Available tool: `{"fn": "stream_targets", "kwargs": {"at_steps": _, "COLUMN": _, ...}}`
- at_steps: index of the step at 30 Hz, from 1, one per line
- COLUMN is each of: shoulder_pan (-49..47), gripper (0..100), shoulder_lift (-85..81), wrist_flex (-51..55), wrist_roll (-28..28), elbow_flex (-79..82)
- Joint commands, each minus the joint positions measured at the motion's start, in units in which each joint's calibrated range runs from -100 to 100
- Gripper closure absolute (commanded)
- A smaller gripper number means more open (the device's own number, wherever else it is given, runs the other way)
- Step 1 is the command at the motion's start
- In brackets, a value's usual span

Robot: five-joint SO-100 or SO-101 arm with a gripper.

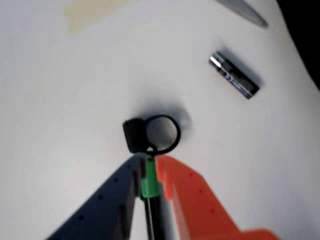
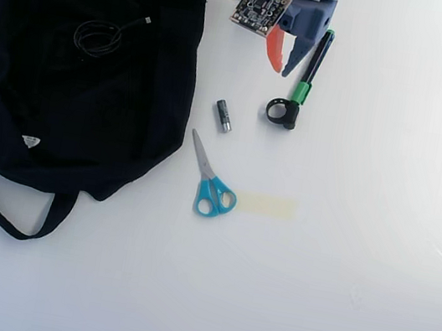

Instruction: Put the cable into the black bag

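In the overhead view the black bag [image 2: 69, 106] lies flat at the left, with its strap looping below and a small white tag. The cable [image 2: 98, 36] is a small black coil that rests on top of the bag's fabric, its plug end pointing right. My gripper [image 2: 281, 67] hangs at the top centre, well right of the bag. Its orange and blue jaws stand a narrow gap apart and hold nothing. In the wrist view my gripper [image 1: 148, 161] is above a black-and-green pen with a ring [image 1: 161, 134], which lies on the table and shows through the gap. The cable is out of the wrist view.
The pen [image 2: 308, 74] lies just right of the gripper. A small dark cylinder [image 2: 223, 116] and blue-handled scissors [image 2: 210, 188] lie between bag and pen; the cylinder also shows in the wrist view [image 1: 234, 75]. Tape strips [image 2: 265, 205] are stuck to the white table.
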Motion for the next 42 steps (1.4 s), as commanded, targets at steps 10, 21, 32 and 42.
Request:
{"fn": "stream_targets", "kwargs": {"at_steps": 10, "shoulder_pan": -1.3, "gripper": 98, "shoulder_lift": -28.49, "wrist_flex": -12.04, "wrist_roll": 8.78, "elbow_flex": 34.93}}
{"fn": "stream_targets", "kwargs": {"at_steps": 21, "shoulder_pan": -4.74, "gripper": 98, "shoulder_lift": -51.31, "wrist_flex": -12.21, "wrist_roll": 8.94, "elbow_flex": 56.22}}
{"fn": "stream_targets", "kwargs": {"at_steps": 32, "shoulder_pan": -4.36, "gripper": 98, "shoulder_lift": -58.12, "wrist_flex": -5.75, "wrist_roll": 8.67, "elbow_flex": 64.85}}
{"fn": "stream_targets", "kwargs": {"at_steps": 42, "shoulder_pan": -4.07, "gripper": 98, "shoulder_lift": -58.03, "wrist_flex": -5.93, "wrist_roll": 8.78, "elbow_flex": 64.85}}
